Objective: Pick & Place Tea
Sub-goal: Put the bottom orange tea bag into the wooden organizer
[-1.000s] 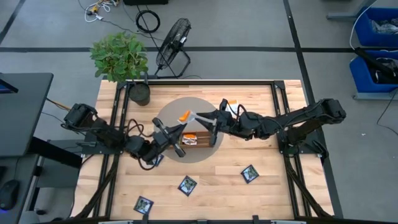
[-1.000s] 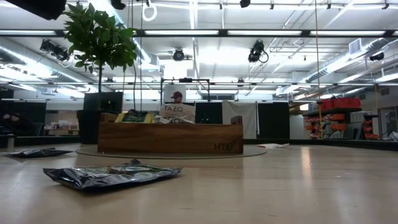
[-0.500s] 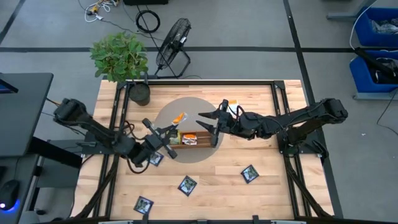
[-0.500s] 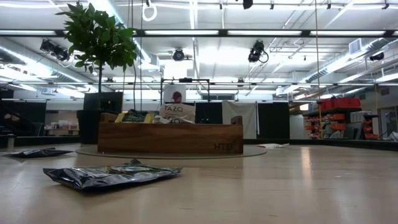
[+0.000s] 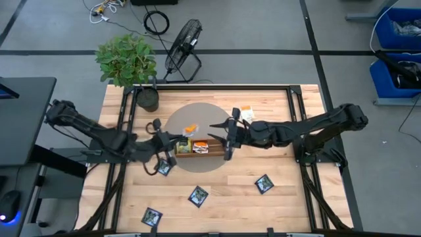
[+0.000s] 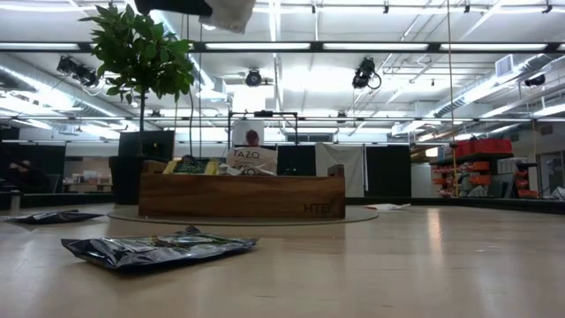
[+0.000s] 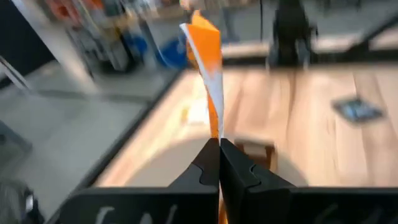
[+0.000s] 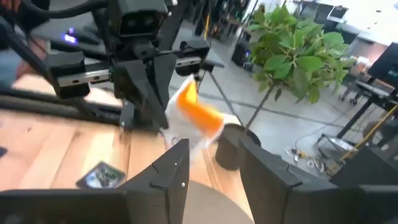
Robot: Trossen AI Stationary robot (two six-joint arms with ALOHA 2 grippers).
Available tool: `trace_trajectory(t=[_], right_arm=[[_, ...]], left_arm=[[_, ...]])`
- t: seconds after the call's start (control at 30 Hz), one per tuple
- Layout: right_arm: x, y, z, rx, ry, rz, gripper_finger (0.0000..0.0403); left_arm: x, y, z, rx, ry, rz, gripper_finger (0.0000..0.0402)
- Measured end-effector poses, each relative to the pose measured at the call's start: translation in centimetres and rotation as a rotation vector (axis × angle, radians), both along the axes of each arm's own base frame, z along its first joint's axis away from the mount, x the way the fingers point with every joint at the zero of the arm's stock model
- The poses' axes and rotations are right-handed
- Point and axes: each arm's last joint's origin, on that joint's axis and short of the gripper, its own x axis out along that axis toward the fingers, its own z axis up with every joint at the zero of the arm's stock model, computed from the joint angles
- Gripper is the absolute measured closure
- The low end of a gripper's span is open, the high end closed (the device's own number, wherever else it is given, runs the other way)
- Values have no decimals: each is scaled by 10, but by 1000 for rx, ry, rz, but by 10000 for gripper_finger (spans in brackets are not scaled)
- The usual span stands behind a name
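My left gripper [image 5: 177, 137] hangs over the left part of the round grey mat [image 5: 197, 112], shut on an orange-and-white tea sachet [image 5: 189, 129]. In the left wrist view the sachet [image 7: 208, 62] stands up from the closed fingers. My right gripper [image 5: 220, 140] is open over the wooden tray [image 5: 205, 149], facing the sachet [image 8: 196, 115] and clear of it. The tray holds a few sachets. Navy sachets [image 5: 198, 195] [image 5: 264, 184] [image 5: 152, 216] lie flat on the table, and so does an orange-and-white one [image 5: 246, 113]. My left gripper pinches the sachet's lower edge [image 7: 216, 134] between its two shut fingers. The fingers point roughly level toward the table's right side. The sachet stands edge-on above the fingertips, slightly bent, lifted clear of mat and tray.
A potted plant [image 5: 128, 59] stands at the far left corner. Another navy sachet [image 5: 164, 168] lies beside the mat under the left arm. In the low view a navy sachet [image 6: 159, 249] lies in front of the tray [image 6: 240, 194]. A fan [image 5: 183, 49] stands beyond the far edge.
My left gripper has drawn back toward the table's left edge and sunk a little, swinging round to point toward the table's right side. It has carried the orange-and-white sachet away from the right gripper's fingers. The right gripper has rolled a little in place.
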Motion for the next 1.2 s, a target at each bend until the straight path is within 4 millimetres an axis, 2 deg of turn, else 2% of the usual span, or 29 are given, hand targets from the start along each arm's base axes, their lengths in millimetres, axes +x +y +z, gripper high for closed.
trace_trajectory(t=[0.2,0.33,0.43,0.53,0.77,0.93,1.1,1.2], right_arm=[[-2,0,37,-17,112,43,259],[-1,-4,44,-1,139,104,259],[6,-5,42,-6,149,154,258],[16,-6,33,-39,192,173,247],[41,-7,25,-36,247,159,168],[64,-5,8,-29,364,148,125],[80,-4,-11,-50,423,142,116],[84,-7,-11,-46,403,135,121]], left_arm=[[10,11,17,-14,264,-53,401],[22,17,26,13,368,-104,401],[33,20,31,40,436,-137,401],[43,21,32,50,517,-165,401],[61,17,22,71,680,-176,401],[64,16,19,89,715,-178,401],[64,16,20,102,715,-169,401],[63,14,20,104,711,-176,401]])
